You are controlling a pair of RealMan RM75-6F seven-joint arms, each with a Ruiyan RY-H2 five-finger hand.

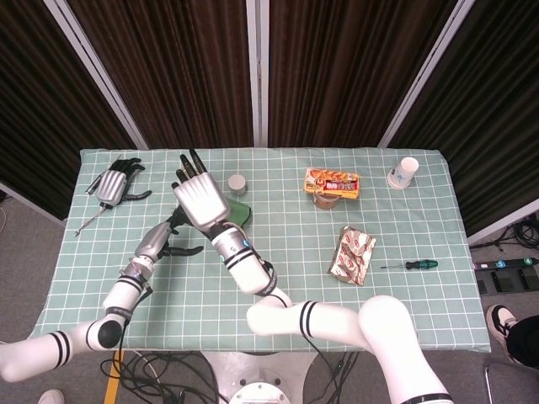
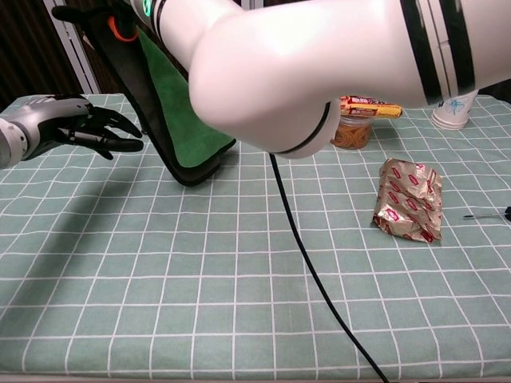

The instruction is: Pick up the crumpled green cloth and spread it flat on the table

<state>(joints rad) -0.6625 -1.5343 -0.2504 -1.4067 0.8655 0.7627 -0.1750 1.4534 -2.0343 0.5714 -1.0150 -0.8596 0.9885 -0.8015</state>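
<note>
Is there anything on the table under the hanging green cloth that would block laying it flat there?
Nothing visible does. The green cloth hangs from the right hand, and the table in front of it is bare. The left hand is beside it, apart.

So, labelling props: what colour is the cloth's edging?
Black edging on the green cloth, clearest in the chest view.

A table with a pale green cloth, gridded in white, stood in the middle of the room. Behind its far edge hung dark brown curtains, parted by slanted white posts. Grey floor showed on the left. Cables lay under the near edge, and a power strip lay at the right.
</note>
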